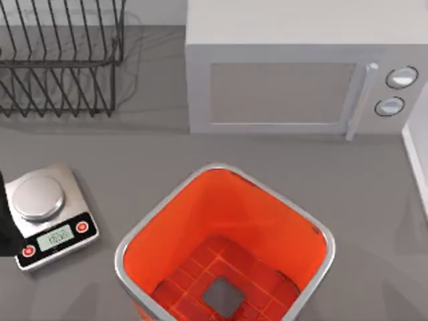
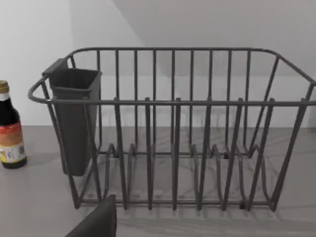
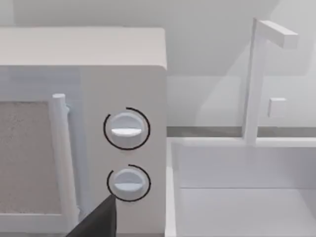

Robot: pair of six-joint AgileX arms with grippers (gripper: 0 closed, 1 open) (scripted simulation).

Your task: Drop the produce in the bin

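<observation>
Both arms idling off-table | bin [image 1: 137, 234] sitting empty | grip state: cannot tell | next: I'm locating produce.

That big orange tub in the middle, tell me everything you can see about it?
The bin is a large square tub with rounded corners and a silver, metal-looking rim. Its inner walls are bright orange-red, and the floor is a grid with a grey square at the centre. It stands upright and open on the grey table, in front of the microwave, right of the scale. Nothing lies inside.

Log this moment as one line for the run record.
bin: front centre, nothing inside | left arm: parked by scale | microwave: door closed
</observation>
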